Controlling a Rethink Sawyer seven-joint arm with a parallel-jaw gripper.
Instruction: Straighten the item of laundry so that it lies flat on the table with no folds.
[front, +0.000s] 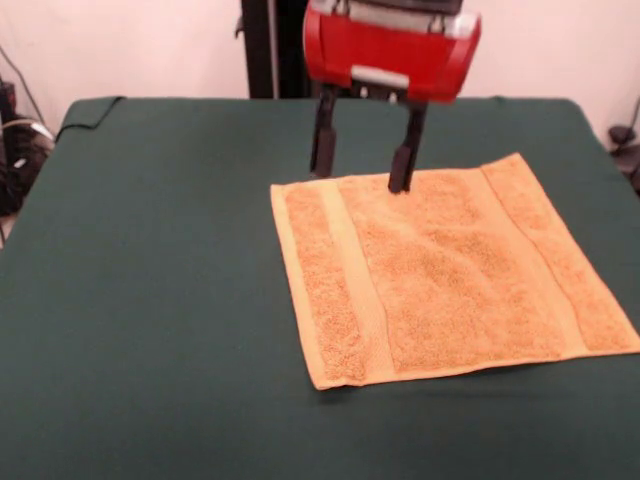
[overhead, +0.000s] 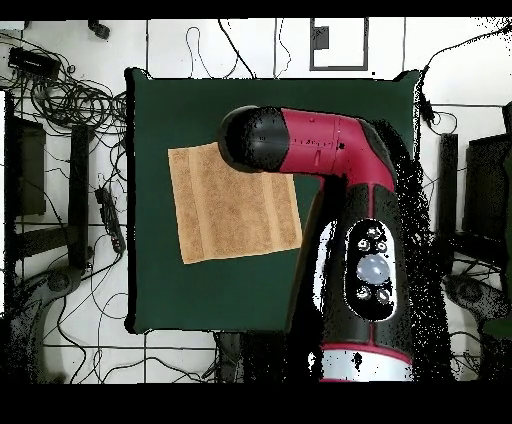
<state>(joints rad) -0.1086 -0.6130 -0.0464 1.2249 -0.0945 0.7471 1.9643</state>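
The orange-tan towel (front: 450, 275) lies spread flat on the dark green table (front: 150, 280), right of centre in the front view, with two flat woven bands running across it. No folds show on it. My gripper (front: 362, 168) hangs high above the towel with its two black fingers (front: 402, 165) apart and nothing between them. In the front view one fingertip appears over the towel's edge, the other just beyond it over the cloth. In the overhead view the towel (overhead: 235, 215) lies on the left part of the table (overhead: 350, 100), and the arm hides the gripper and the towel's upper right corner.
The red and black arm (overhead: 340, 190) reaches over the table's right half in the overhead view. Cables and equipment (overhead: 60, 100) lie on the floor around the table. A fold of green cloth (front: 90, 110) shows at the far left corner.
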